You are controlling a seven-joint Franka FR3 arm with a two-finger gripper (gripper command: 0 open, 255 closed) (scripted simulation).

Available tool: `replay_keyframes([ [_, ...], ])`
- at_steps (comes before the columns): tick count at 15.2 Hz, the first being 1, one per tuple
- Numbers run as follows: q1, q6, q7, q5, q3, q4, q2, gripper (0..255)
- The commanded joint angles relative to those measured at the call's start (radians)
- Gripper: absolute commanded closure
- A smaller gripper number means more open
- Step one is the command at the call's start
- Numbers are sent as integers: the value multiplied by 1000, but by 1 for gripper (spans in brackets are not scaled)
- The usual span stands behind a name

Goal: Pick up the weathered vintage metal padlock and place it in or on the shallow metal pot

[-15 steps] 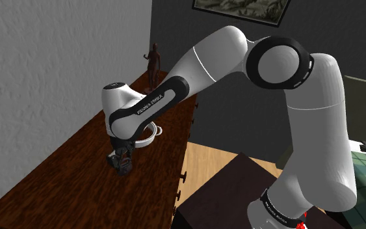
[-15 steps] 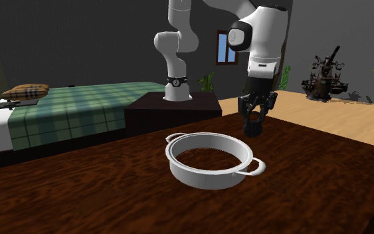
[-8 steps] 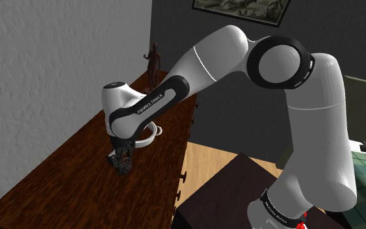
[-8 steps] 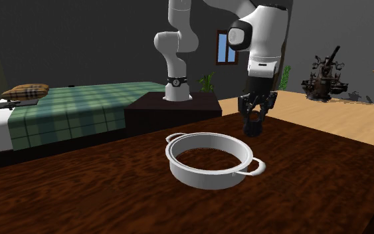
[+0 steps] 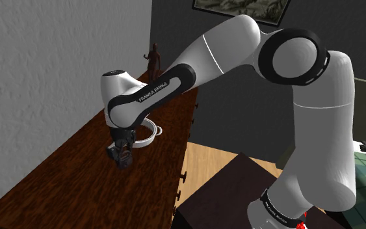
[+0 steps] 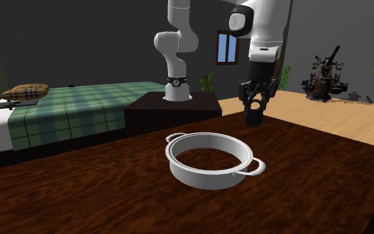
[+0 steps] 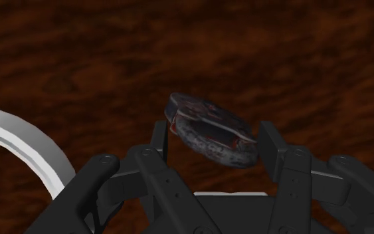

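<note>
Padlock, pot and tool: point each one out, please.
padlock [image 7: 212,145], wrist view, on its worn body.
pot [image 6: 208,179], second exterior view, on its outer wall.
tool [image 6: 252,118], second exterior view, midway between its fingertips.

Rusty, mottled padlock [image 7: 205,142]; glossy wood table [image 7: 79,53]

Rusty, dark grey padlock [image 7: 212,129] is clamped tilted between the gripper [image 7: 213,141] fingers, held in the air. White two-handled shallow pot [image 6: 205,178] is sat upright nearby.

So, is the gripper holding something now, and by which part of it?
Yes: the gripper holds the weathered padlock, its fingers pressing on two opposite sides. Whether that is body or shackle cannot be told.
</note>
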Motion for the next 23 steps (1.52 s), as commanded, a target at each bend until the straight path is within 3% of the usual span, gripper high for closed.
replay_keyframes([
  [1, -1, -20, 0, 5, 4, 4, -16, 255],
  [14, -15, -149, -13, 37, 22, 38, -114, 255],
  [23, -108, -260, -170, 12, -39, 264, 8, 255],
])
